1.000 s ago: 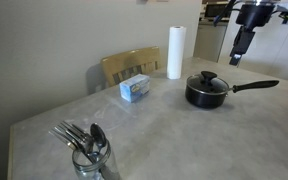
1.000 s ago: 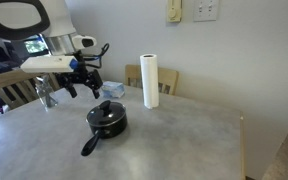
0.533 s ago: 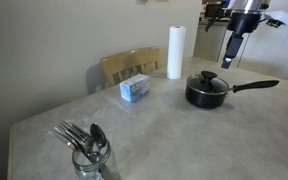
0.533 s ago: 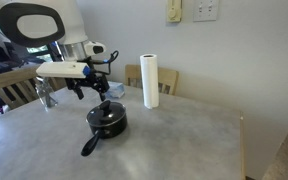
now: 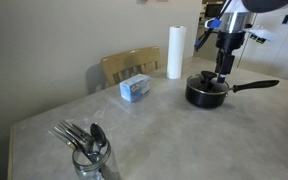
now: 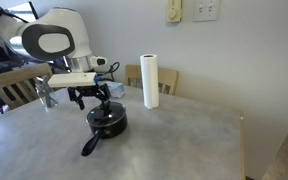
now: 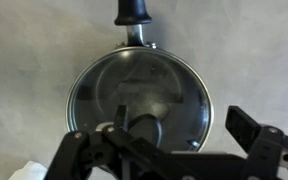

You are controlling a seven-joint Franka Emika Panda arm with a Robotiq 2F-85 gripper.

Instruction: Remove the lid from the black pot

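- pot [image 5: 206, 94] on the table [image 5: 164, 135] near its right edge, handle [image 5: 256, 86] pointing toward that edge
- lid [image 5: 208, 83] on the pot, covering it
- gripper [image 5: 222, 73] just off to one side of the lid's middle
- paper towel roll [image 5: 174, 52] upright behind the pot, by the far edge
- box [image 5: 135, 88] left of the pot, near the far edge
- chair [image 5: 130, 65] behind the far edge, just behind the box
- jar of utensils [image 5: 89, 155] by the near edge, well apart from the rest
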